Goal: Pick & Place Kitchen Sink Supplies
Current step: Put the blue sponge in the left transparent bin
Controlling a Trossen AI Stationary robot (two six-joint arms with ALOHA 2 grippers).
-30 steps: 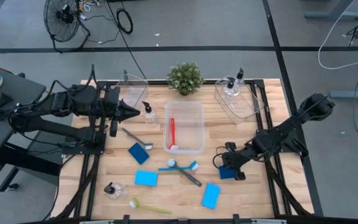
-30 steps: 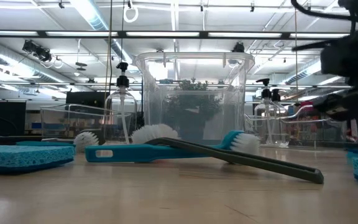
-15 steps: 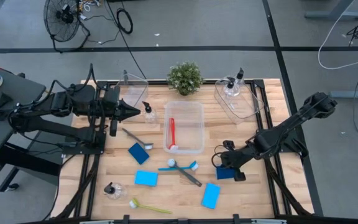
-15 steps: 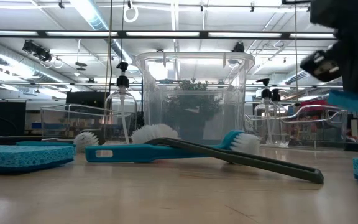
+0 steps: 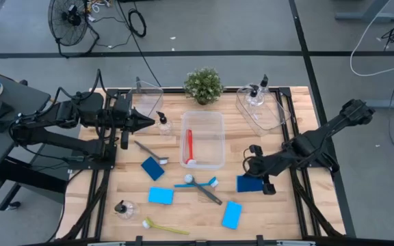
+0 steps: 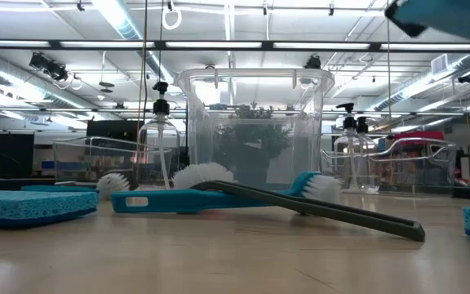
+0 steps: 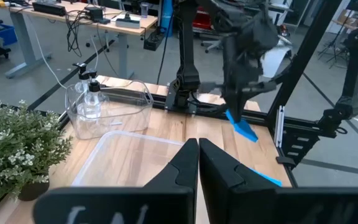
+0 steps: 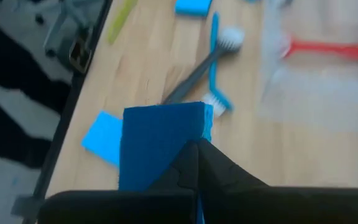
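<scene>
My right gripper point(image 5: 257, 171) point(image 8: 197, 163) is shut on a flat blue sponge point(image 5: 249, 183) above the table's right part; the low view shows the sponge point(image 6: 451, 16) high in the air. My left gripper point(image 5: 150, 123) point(image 7: 198, 163) is shut, level over the far left, just left of a clear pump bottle point(image 5: 163, 124). Three more blue sponges point(image 5: 152, 168) point(image 5: 161, 195) point(image 5: 232, 214) lie flat. A blue brush point(image 5: 197, 182) and a dark grey brush point(image 5: 208, 194) cross mid-table. A red brush point(image 5: 189, 147) lies in the centre bin point(image 5: 214, 117). My right gripper pinches the blue sponge at one edge point(image 8: 188, 134) between its two fingers point(image 8: 219, 174). The fingers come from the table's right, slanting down. The sponge is lifted clear of the table and sticks out ahead of the fingertips.
A grey brush point(image 5: 150, 152), a yellow-green brush point(image 5: 164, 227) and a second bottle point(image 5: 124, 208) lie on the left half. Clear bins stand far left point(image 5: 149, 92) and far right point(image 5: 272, 116), the right one holding two bottles point(image 5: 255, 96). A potted plant point(image 5: 203, 85) stands at the far edge.
My right gripper has risen from the table with the blue sponge in its hold and drifted slightly toward the far edge. The sponge has come off the table and now hangs clear above it. The left arm has kept still.
</scene>
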